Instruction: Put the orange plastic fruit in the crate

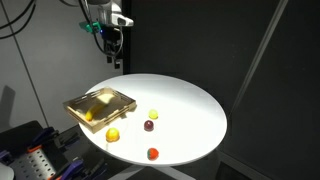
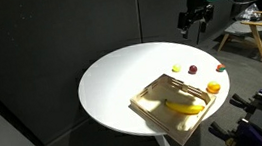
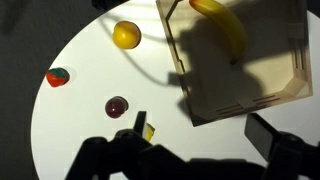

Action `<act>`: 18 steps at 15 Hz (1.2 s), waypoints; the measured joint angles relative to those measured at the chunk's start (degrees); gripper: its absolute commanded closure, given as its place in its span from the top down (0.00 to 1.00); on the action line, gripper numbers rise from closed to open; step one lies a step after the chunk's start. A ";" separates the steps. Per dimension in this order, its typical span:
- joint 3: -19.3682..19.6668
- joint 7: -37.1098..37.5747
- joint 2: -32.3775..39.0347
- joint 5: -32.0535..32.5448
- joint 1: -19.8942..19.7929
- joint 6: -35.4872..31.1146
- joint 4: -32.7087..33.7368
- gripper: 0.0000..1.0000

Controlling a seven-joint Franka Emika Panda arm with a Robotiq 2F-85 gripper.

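The crate (image 1: 100, 106) sits at the left edge of the round white counter (image 1: 195, 110). A yellow banana (image 1: 92, 116) lies inside it. The orange plastic fruit (image 1: 113, 134) is out on the counter, just beside the crate and close to the front edge. The claw (image 1: 115, 55) hangs high up over the counter beside the crate. In the wrist view its fingers (image 3: 275, 140) are spread wide and hold nothing. Near the middle are a small dark red fruit (image 1: 148, 126) and a pale yellow piece (image 1: 153, 114). A red strawberry (image 1: 153, 154) sits by the front edge.
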State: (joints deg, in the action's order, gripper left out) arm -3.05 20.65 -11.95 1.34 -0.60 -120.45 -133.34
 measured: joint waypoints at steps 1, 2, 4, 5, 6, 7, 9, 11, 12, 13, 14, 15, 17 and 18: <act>0.40 0.32 0.21 0.00 -0.36 -0.29 -0.17 1.00; 0.75 0.63 0.42 0.00 -0.73 -0.45 -0.39 1.00; 1.44 1.43 1.11 0.00 -1.52 -0.51 -0.98 1.00; 1.80 1.84 1.55 0.00 -1.91 -0.51 -1.44 1.00; 2.14 2.06 2.09 0.00 -2.32 -0.52 -1.96 1.00; 2.50 2.15 2.69 0.00 -2.69 -0.69 -2.50 1.00; 3.34 2.14 4.11 0.00 -3.16 -2.60 -3.80 1.00; 3.98 2.07 5.67 0.00 -3.38 -6.25 -5.25 1.00; 4.20 2.01 6.46 0.00 -3.40 -8.31 -5.95 1.00; 4.36 1.95 7.23 0.02 -3.40 -10.49 -6.72 1.00; 4.47 1.93 7.98 0.06 -3.40 -12.47 -7.39 1.00; 4.57 1.93 8.78 0.08 -3.40 -14.37 -8.06 1.00; 4.81 1.93 10.30 0.13 -3.40 -17.20 -8.96 1.00; 4.94 1.93 11.00 0.15 -3.40 -18.20 -9.26 1.00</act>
State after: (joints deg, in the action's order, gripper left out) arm 1.89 22.58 -0.95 1.50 -4.00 -138.65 -142.60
